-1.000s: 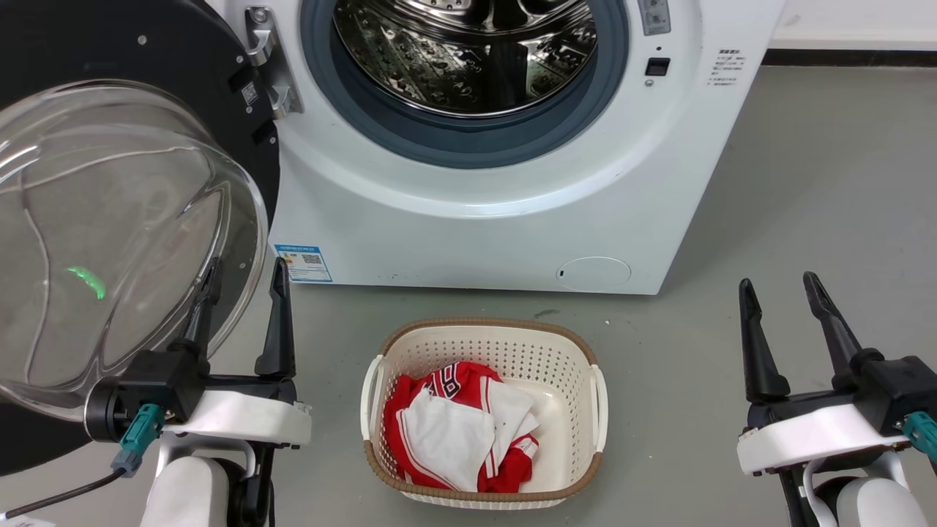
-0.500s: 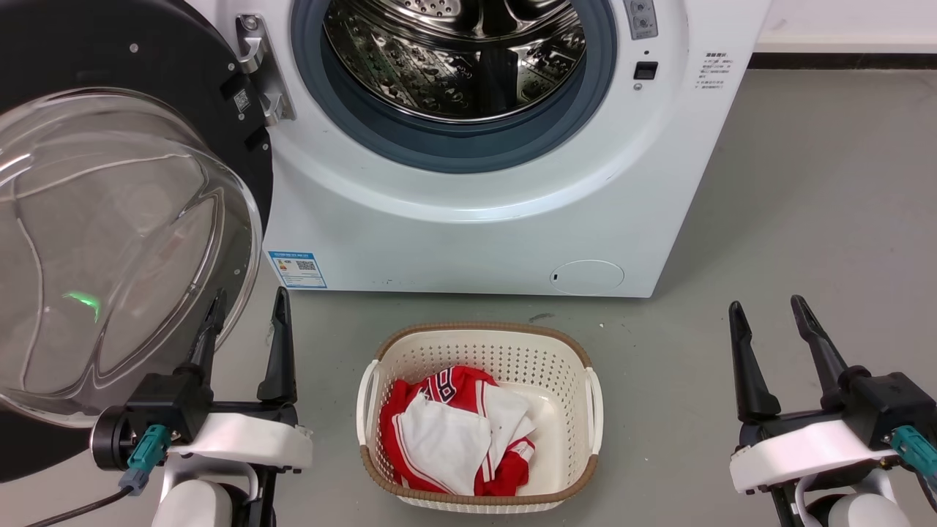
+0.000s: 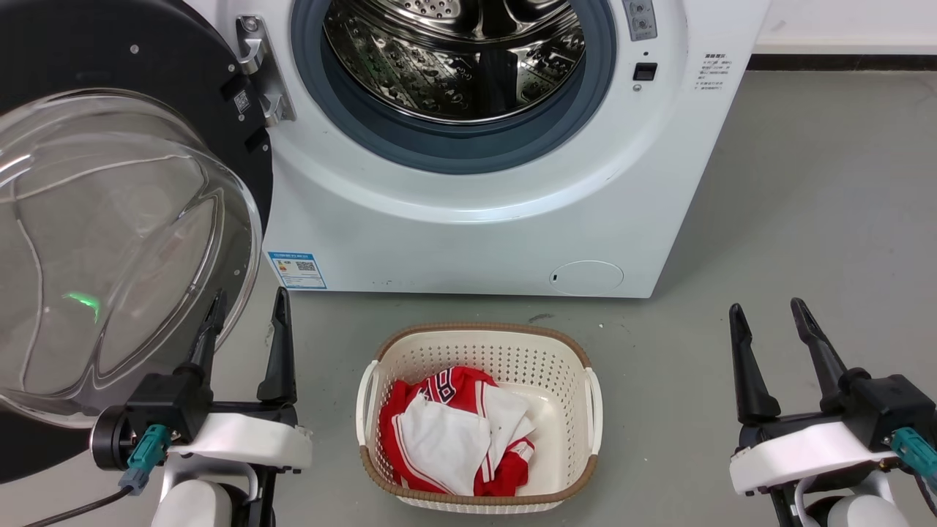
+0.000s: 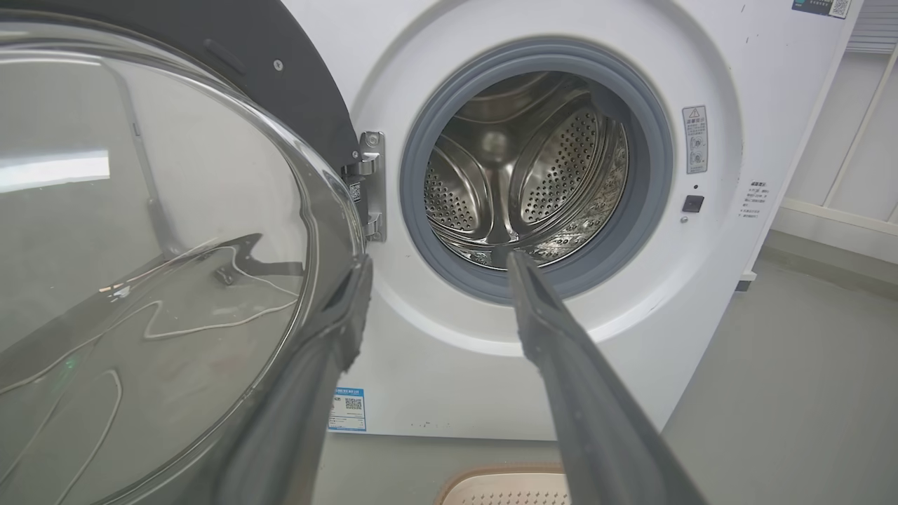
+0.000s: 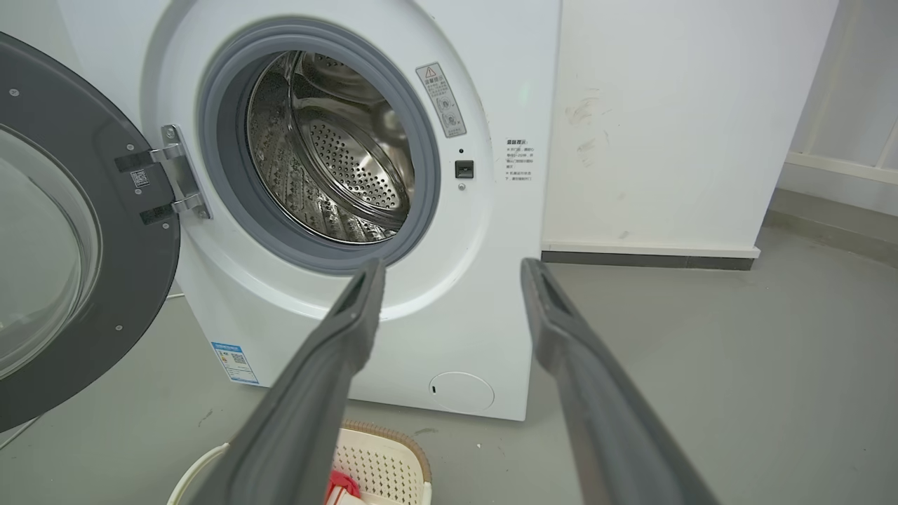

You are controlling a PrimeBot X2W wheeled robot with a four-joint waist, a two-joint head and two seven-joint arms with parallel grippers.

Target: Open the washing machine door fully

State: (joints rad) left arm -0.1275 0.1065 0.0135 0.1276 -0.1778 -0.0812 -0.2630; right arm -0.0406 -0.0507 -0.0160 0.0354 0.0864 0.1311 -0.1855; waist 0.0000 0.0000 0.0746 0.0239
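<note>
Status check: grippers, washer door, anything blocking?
Both empty: left gripper open, right gripper open. Washing machine door swung wide, drum exposed; left gripper close by its glass, contact unclear. Laundry basket on floor ahead.

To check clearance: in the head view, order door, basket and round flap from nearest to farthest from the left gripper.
1. Door, beside the left gripper, on its left.
2. Basket, on the floor to its right.
3. Round flap, low on the machine, farthest right.

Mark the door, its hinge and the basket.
door (image 3: 110, 44), head view, black upper part of the disc.
hinge (image 3: 265, 77), head view, metal bracket at the door's right edge.
basket (image 3: 483, 327), head view, brown far rim.
</note>
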